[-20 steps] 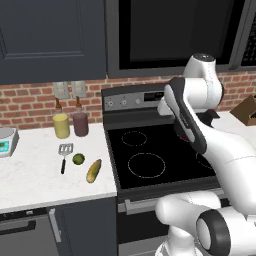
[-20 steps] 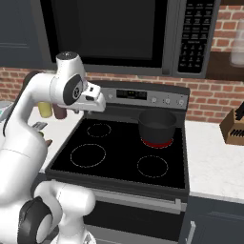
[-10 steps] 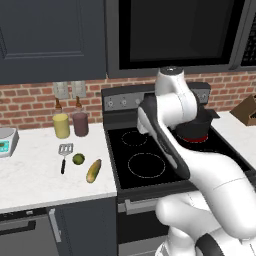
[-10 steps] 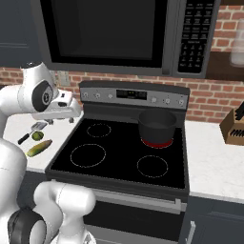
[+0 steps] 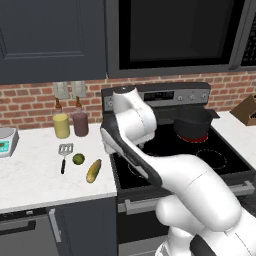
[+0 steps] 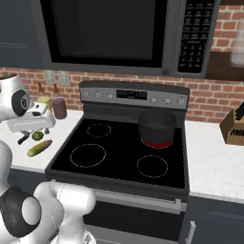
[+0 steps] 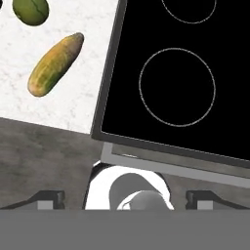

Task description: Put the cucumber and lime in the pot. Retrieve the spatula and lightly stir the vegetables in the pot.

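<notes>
We saw the cucumber lying on the white tabletop left of the stove, tilted, with the lime just beside its upper end and apart from it. The spatula lay a little further left, its slotted silver head toward the brick wall and its black handle toward the front edge, close to the lime. Behind these stood a yellow jar and a dark purple jar side by side against the wall, and a small scale sat at the far left of the tabletop.

The pot sat on the stove's rear right burner, well apart from the vegetables, the burner glowing red beneath it; we could not tell what lay inside it.

The gripper hung above the front left corner of the stove, looking down, with its two dark fingertips spread wide and nothing between them. In the hand view the cucumber and the lime showed on the tabletop at the upper left, near the stove's edge. In the right base view the hand hung over the tabletop's edge above the cucumber and the lime.
</notes>
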Available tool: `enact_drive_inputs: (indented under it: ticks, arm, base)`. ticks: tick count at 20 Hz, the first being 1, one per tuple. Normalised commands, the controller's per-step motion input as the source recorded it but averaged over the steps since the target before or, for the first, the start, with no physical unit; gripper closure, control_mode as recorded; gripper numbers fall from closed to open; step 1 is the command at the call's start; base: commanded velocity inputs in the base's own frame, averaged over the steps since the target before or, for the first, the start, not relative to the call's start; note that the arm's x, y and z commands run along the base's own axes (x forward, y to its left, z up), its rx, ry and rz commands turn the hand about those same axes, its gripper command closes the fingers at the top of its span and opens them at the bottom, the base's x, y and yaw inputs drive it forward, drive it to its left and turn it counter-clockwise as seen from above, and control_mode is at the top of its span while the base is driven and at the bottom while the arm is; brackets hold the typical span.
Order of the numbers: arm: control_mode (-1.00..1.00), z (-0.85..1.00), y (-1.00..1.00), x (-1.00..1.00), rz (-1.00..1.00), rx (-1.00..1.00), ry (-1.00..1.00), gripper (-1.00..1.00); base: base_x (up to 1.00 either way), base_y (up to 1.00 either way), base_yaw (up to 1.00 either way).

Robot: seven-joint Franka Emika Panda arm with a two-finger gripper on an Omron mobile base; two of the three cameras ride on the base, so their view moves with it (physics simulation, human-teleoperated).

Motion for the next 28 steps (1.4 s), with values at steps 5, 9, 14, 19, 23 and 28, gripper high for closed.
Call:
enact_drive_inputs:
  ticks: [5,9,14,19,23,28]
  arm:
    - [-1.00,-0.51,0.90,0.16,0.00,0.00,0.20,-1.00]
    - [-1.00,-0.52,0.64,0.22,0.00,0.02,0.16,-1.00]
    - [-1.00,-0.43,0.52,0.28,0.00,0.01,0.13,-1.00]
    - [-1.00,-0.38,0.46,0.30,-0.02,0.00,0.09,-1.00]
    - [-1.00,-0.29,0.28,0.32,-0.05,0.00,0.04,-1.00]
    - [-1.00,-0.24,0.00,0.36,-0.22,0.00,0.00,-1.00]
  base:
    - [0.00,0.00,0.00]
    - [0.00,0.00,0.00]
    - [0.00,0.00,0.00]
    - [0.00,0.00,0.00]
    - [0.00,0.00,0.00]
    - [0.00,0.00,0.00]
